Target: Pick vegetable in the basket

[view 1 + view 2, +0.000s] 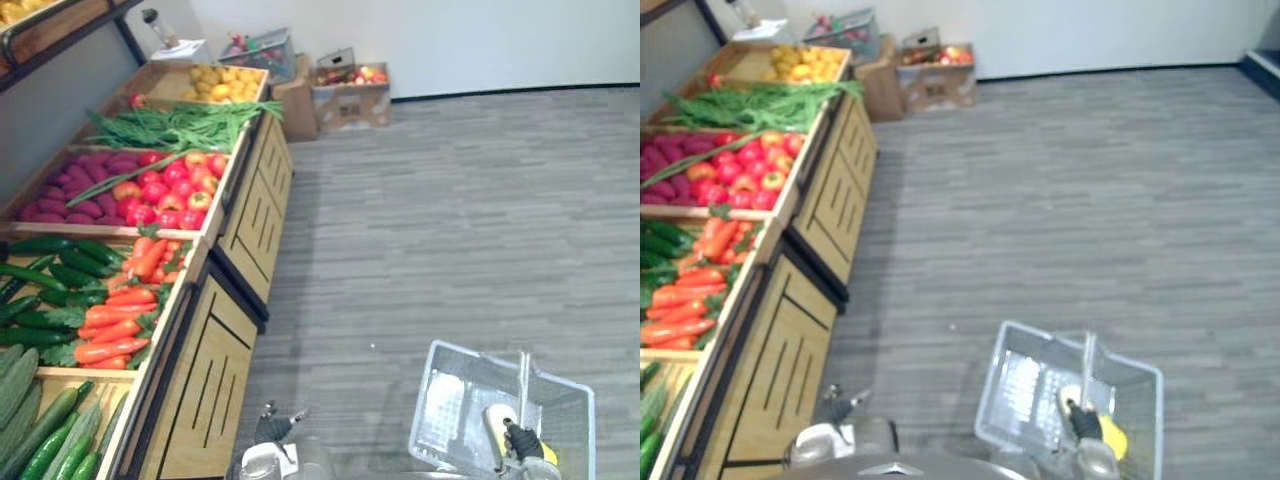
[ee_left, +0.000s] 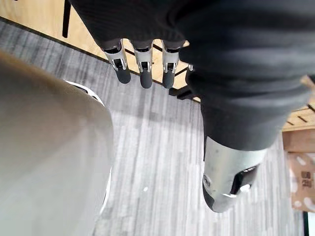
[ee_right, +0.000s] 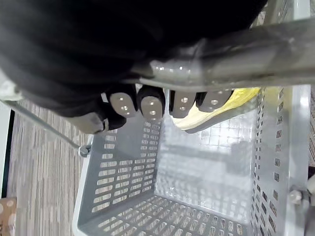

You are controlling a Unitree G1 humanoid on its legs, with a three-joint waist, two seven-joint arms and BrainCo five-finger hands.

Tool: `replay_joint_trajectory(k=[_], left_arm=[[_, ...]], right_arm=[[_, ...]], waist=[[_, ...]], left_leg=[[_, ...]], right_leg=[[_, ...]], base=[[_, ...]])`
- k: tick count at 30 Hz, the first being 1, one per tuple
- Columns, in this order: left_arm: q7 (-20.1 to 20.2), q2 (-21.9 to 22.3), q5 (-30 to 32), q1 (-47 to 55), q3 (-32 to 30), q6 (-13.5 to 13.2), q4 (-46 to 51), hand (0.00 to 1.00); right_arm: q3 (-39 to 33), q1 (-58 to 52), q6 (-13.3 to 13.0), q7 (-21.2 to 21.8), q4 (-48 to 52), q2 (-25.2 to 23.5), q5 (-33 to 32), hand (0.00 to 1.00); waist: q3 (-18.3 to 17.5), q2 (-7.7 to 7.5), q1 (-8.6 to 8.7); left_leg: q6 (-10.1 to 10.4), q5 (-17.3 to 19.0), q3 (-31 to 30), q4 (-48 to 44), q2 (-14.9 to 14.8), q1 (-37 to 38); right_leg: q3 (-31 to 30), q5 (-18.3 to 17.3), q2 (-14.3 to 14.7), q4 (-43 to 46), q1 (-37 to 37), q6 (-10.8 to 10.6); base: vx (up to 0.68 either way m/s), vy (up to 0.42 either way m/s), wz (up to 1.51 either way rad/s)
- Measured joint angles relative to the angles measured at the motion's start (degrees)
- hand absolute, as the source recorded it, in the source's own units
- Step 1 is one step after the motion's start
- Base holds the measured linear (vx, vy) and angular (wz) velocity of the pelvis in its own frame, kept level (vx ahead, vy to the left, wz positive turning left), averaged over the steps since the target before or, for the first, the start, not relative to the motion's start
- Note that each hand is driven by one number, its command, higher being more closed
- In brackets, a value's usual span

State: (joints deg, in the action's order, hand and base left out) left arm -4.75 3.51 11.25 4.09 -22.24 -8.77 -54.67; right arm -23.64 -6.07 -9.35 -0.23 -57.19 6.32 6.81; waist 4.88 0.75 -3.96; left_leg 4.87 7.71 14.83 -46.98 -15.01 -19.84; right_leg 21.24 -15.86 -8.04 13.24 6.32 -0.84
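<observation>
The right hand (image 1: 522, 440) has its fingers curled round the handle (image 1: 523, 380) of the grey basket (image 1: 428, 395), held above the floor. Apart from a yellow shape by the fingers that I cannot identify, the basket looks empty. The left hand (image 1: 272, 428) hangs with straight fingers, holding nothing. Carrots (image 1: 118, 322) and cucumbers (image 1: 40, 290) lie at the stand's (image 1: 210, 390) near end, tomatoes (image 1: 170, 190) further back. As I judge it, picking has not begun: 1 vegetable must still be taken.

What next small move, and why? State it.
Probably lift the left hand toward the carrots: it hangs open and empty beside the wooden stand, while the right hand is curled round the handle of the basket, whose floor looks bare apart from a yellow shape.
</observation>
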Motion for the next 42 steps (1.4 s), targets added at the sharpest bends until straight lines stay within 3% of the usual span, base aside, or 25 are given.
replay_joint_trajectory(k=[2,3,4,5,6,8,11,13,15,17,18,19,20,21,24,27,28,29,30,31,33,34,37,39,42], left_arm=[[-0.3,-0.2,0.1,0.0,0.6,0.0,0.0,0.00],[-0.7,0.0,-0.1,0.1,0.5,-0.1,0.0,0.00],[-0.7,0.1,-0.6,0.0,0.2,-0.2,0.0,0.00],[-0.9,-1.2,-1.0,-0.3,-0.1,-0.1,-0.1,0.00],[-1.1,-1.5,-1.0,-0.3,-0.1,-0.1,-0.1,0.00],[-1.2,-1.4,-1.5,-0.5,-0.7,-0.6,0.4,0.00],[-1.2,-1.9,-1.1,-0.2,-0.4,-0.5,-0.1,0.00],[-1.1,-3.9,-0.9,0.0,2.6,-0.4,-2.4,0.00],[-1.1,-4.8,-1.1,0.2,4.8,-0.2,-2.7,0.00],[-1.1,-6.7,-1.2,0.4,7.2,0.6,-5.3,0.00],[-1.1,-6.9,-1.2,0.5,7.5,0.6,-5.9,0.00],[-1.1,-7.9,-1.2,0.5,7.9,0.6,-6.9,0.00],[-1.0,-8.0,-1.2,0.5,7.5,0.7,-7.3,0.00],[-1.0,-7.9,-1.2,0.4,6.6,0.7,-7.4,0.00],[-1.3,-5.8,-1.6,1.0,-0.3,1.7,-6.9,0.00],[-1.3,-4.3,-2.2,0.9,-6.3,1.8,-6.7,0.00],[-1.3,-4.0,-2.2,0.9,-7.4,1.8,-6.6,0.00],[-1.2,-3.1,-3.0,0.7,-9.8,1.8,-6.7,0.00],[-0.9,-1.5,-3.8,0.5,-11.6,1.8,-6.6,0.00],[-0.8,-1.0,-4.1,0.3,-11.9,1.8,-6.6,0.00],[-0.4,-0.8,-4.3,0.1,-12.4,1.7,-5.7,0.00],[-0.1,-0.1,-4.3,0.2,-14.0,1.7,-5.5,0.00],[0.1,0.8,-6.4,0.5,-15.6,1.8,-4.8,0.00],[0.2,0.8,-6.8,0.3,-16.1,1.9,-4.3,0.00],[0.2,0.9,-7.8,0.8,-16.4,2.1,-4.4,0.00]], right_arm=[[0.1,0.0,0.3,0.0,0.1,-0.5,0.0,1.00],[0.9,0.0,0.3,0.0,0.1,-0.8,0.0,1.00],[1.5,0.0,0.4,-0.1,0.0,-1.1,0.0,1.00],[2.1,0.2,0.8,-0.2,0.0,-3.3,-0.1,1.00],[2.7,0.3,0.4,-0.2,0.2,-4.1,-0.1,1.00],[3.9,0.7,0.2,0.0,0.2,-5.5,0.0,1.00],[3.5,-0.2,0.1,0.8,-0.1,-7.2,0.1,1.00],[-0.9,0.8,-0.6,1.7,-2.1,-6.7,0.2,1.00],[-2.0,1.8,-1.1,2.0,-3.5,-5.2,1.4,1.00],[-3.4,2.2,-2.6,1.9,-3.9,-3.2,1.6,1.00],[-3.5,2.2,-2.8,1.9,-3.8,-2.5,1.6,1.00],[-4.9,2.9,-3.0,2.0,-3.8,-1.5,1.6,1.00],[-7.0,3.2,-3.1,2.0,-3.9,-1.0,1.6,1.00],[-7.8,3.2,-3.1,1.9,-3.9,-1.0,1.6,1.00],[-9.8,3.0,-2.5,0.8,-3.8,-0.7,-0.7,1.00],[-9.7,2.3,-1.3,0.1,-3.9,-0.5,-0.8,1.00],[-9.8,2.2,-1.1,0.1,-4.0,-0.5,-0.8,1.00],[-10.4,2.1,-0.4,0.1,-4.5,0.1,-1.5,1.00],[-12.6,1.9,-0.3,0.2,-4.2,0.4,-2.7,1.00],[-13.8,1.7,0.1,0.2,-4.2,0.6,-2.9,1.00],[-17.1,0.0,1.0,0.2,-4.1,-0.1,-3.4,1.00],[-18.3,0.0,1.7,0.2,-4.1,0.1,-3.4,1.00],[-20.7,1.0,1.8,0.5,-3.9,-0.6,-2.3,1.00],[-20.8,1.2,1.8,0.4,-3.9,-1.0,-2.3,1.00],[-20.9,1.4,2.5,0.4,-3.3,-0.7,-2.3,1.00]], waist=[[-0.1,-0.26,-0.25],[-0.1,-0.28,-1.09],[0.0,-0.46,-1.35],[-1.0,-2.75,-1.08],[-1.1,-3.62,-0.98],[-0.8,-4.72,-1.69],[-2.4,-5.68,-2.50],[-4.1,-6.65,-2.04],[-3.8,-6.75,-0.86],[-2.9,-5.06,0.57],[-2.8,-4.93,0.71],[-2.6,-4.04,0.78],[-2.5,-4.20,0.92],[-2.3,-4.33,0.88],[-2.2,-4.07,1.76],[-1.5,-3.87,1.36],[-1.5,-3.80,1.20],[-1.3,-2.43,0.27],[-0.6,-0.80,-0.56],[-0.3,-0.45,-0.53],[-0.3,-2.00,0.30],[-0.4,-1.58,-0.42],[-0.7,-1.09,-0.79],[-0.8,-1.28,0.14],[-0.6,-1.68,2.90]], left_leg=[[-1.3,-0.9,5.1,17.4,3.3,0.8],[-2.5,-3.2,5.4,27.0,4.8,0.8],[-4.0,-6.6,4.9,29.2,5.4,0.6],[-5.4,-6.1,5.8,29.2,8.1,0.6],[-6.2,-5.0,6.7,28.7,8.5,0.2],[-7.4,-1.9,8.7,25.6,8.3,-0.1],[-10.2,2.5,10.9,23.3,10.1,2.2],[-10.9,3.9,7.9,28.4,15.6,6.1],[-11.2,4.3,4.8,31.4,18.5,10.4],[-11.8,4.8,-0.6,34.9,20.0,18.9],[-11.8,4.8,-1.9,36.1,20.1,21.0],[-11.7,4.8,-4.3,38.6,20.2,24.9],[-11.6,4.9,-6.9,39.7,20.2,27.3],[-11.4,5.0,-8.4,40.1,20.2,28.2],[-10.3,6.2,-16.4,40.1,18.8,30.7],[-6.8,12.4,-25.1,33.1,15.8,28.7],[-6.0,14.0,-26.7,30.7,15.2,27.7],[-4.4,15.8,-28.9,27.7,12.6,26.3],[-3.8,15.5,-30.1,26.3,10.5,25.5],[-3.2,15.1,-31.0,26.0,9.6,24.9],[-0.9,12.9,-34.4,27.0,9.3,24.0],[0.0,11.9,-35.1,28.6,7.6,23.8],[2.3,6.4,-35.7,32.6,3.7,19.7],[2.3,2.0,-30.6,34.9,2.3,17.0],[-0.6,-2.7,4.2,35.6,-1.5,16.4]], right_leg=[[1.3,-0.3,-0.9,-1.6,3.3,-1.2],[1.2,-2.0,-1.2,-2.1,4.7,-3.7],[1.0,-3.2,-1.5,-2.1,5.3,-5.0],[0.0,-3.4,-3.3,-2.0,5.7,-4.5],[-0.9,-2.7,-3.8,-2.1,5.4,-4.2],[-4.8,0.5,-4.7,-2.1,5.0,-3.2],[-10.8,6.1,-6.4,3.0,5.1,-6.5],[-14.2,13.6,-9.8,21.2,-2.3,-9.2],[-17.5,21.4,-10.2,36.1,-7.8,-10.8],[-18.7,17.1,-6.8,52.2,-14.2,-9.0],[-18.4,15.2,-5.5,53.7,-15.9,-8.4],[-17.4,10.6,-3.8,53.5,-19.0,-5.4],[-16.4,7.1,-2.8,49.8,-21.8,-4.2],[-16.2,6.1,-2.6,47.2,-23.0,-3.8],[-18.2,5.1,-1.0,28.1,-25.1,-2.8],[-29.9,6.9,1.3,7.3,-22.8,-4.5],[-31.1,9.3,1.4,6.4,-22.3,-6.4],[-29.4,9.8,3.4,8.9,-21.5,-7.9],[-31.9,8.4,5.6,13.4,-22.0,-6.1],[-33.2,7.5,6.5,16.1,-22.7,-5.9],[-29.9,1.6,4.2,19.6,-21.9,-6.9],[-26.7,-0.5,4.0,20.2,-21.3,-5.4],[-19.0,-0.9,4.2,19.3,-21.2,-4.6],[-13.8,-0.8,2.6,17.4,-20.7,-4.3],[-6.3,-0.7,-1.0,14.6,-17.2,-2.5]], base=[[0.40,0.217,0.24],[0.37,0.264,0.01],[0.49,0.294,0.07],[0.41,0.214,0.17],[0.41,0.198,0.18],[0.31,0.177,-0.03],[0.53,0.325,0.24],[0.48,0.306,0.81],[0.38,0.181,1.00],[0.48,0.134,1.13],[0.41,0.056,0.93],[0.47,0.025,1.02],[0.38,-0.017,1.11],[0.31,-0.059,1.16],[0.43,-0.199,1.61],[0.43,-0.323,1.46],[0.37,-0.392,1.38],[0.34,-0.407,1.33],[0.33,-0.405,1.43],[0.31,-0.373,1.92],[0.24,-0.338,1.87],[0.17,-0.388,1.36],[0.09,-0.359,1.27],[0.03,-0.286,1.55],[0.00,-0.133,1.47]])
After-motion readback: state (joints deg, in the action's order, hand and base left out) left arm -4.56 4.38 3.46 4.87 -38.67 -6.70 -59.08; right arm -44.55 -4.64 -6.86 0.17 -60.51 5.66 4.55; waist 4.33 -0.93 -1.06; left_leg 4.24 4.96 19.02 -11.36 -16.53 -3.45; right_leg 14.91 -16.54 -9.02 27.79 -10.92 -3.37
